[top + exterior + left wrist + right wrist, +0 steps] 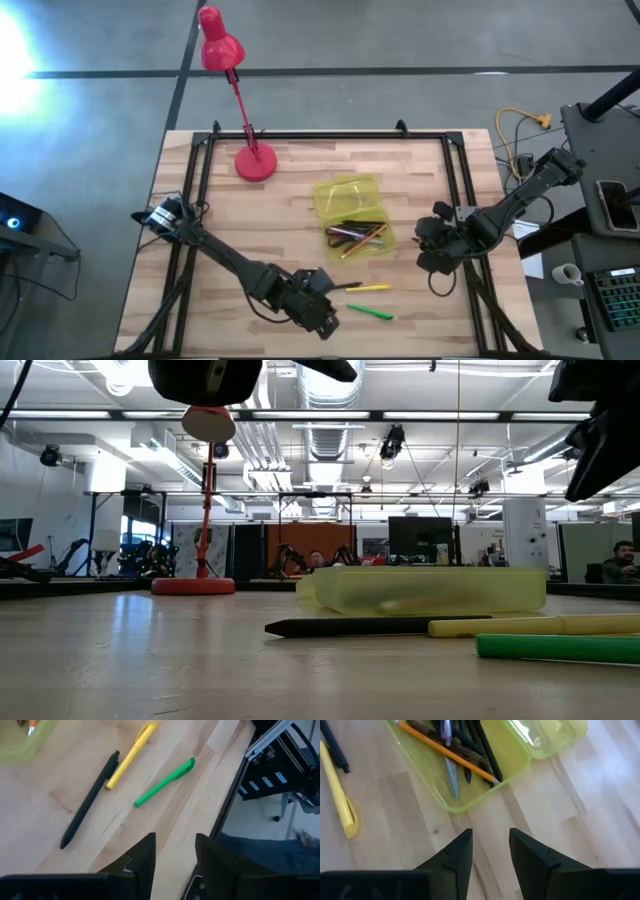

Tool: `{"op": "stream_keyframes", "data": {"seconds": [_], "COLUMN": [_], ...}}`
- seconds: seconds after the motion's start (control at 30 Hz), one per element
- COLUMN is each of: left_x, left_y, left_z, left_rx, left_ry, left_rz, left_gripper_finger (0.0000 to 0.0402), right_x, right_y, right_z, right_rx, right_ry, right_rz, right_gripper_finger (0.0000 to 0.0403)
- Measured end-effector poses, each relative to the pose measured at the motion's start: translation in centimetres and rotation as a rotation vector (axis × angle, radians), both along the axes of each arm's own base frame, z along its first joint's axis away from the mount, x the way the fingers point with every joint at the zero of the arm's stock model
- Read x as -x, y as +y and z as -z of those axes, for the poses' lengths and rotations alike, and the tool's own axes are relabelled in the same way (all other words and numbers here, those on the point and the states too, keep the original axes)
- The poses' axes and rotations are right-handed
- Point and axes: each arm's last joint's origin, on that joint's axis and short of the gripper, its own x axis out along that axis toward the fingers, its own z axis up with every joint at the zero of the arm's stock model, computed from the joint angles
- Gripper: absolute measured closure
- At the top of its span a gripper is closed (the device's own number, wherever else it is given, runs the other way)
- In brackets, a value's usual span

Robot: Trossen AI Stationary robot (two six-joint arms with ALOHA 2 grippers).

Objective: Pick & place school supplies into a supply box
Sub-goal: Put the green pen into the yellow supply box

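Observation:
The translucent yellow-green supply box (357,238) lies open on the table's middle, its lid (345,192) folded back toward the far side. Several pencils and pens (455,750) lie in it. A black pen (90,800), a yellow pen (131,755) and a green pen (165,781) lie flat on the wood near the front edge. My left gripper (325,318) hovers open and empty just left of these pens. My right gripper (425,250) hovers open and empty to the right of the box (470,785). I see no red-handled scissors.
A red desk lamp (245,150) stands on its round base at the far left of the table. A black metal frame (455,170) runs along the table's edges. The low view shows the three pens (540,625) in front of the box (430,590).

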Motion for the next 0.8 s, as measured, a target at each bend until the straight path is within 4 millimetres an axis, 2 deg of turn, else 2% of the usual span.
{"op": "stream_keyframes", "data": {"seconds": [0.2,0.3,0.57,0.8], "left_x": [0.01,0.16,0.27,-0.03], "left_y": [-0.43,-0.67,-0.85,-0.28], "left_z": [-0.21,-0.2,-0.2,-0.16], "left_rx": [0.063,0.061,0.073,0.069], "left_ry": [-0.018,-0.017,-0.015,-0.012], "left_rz": [-0.038,-0.027,-0.036,-0.052], "left_gripper_finger": [0.0279,0.0279,0.0279,0.0279], "right_x": [0.02,-0.05,-0.36,-0.77], "right_y": [0.15,0.36,0.43,0.1], "right_z": [0.04,-0.3,-0.78,-0.83], "right_rx": [-0.148,-0.187,-0.14,0.039], "right_ry": [-0.035,-0.041,-0.076,-0.114], "right_rz": [0.172,0.186,0.136,0.065], "right_gripper_finger": [0.0284,0.0284,0.0284,0.0284]}}
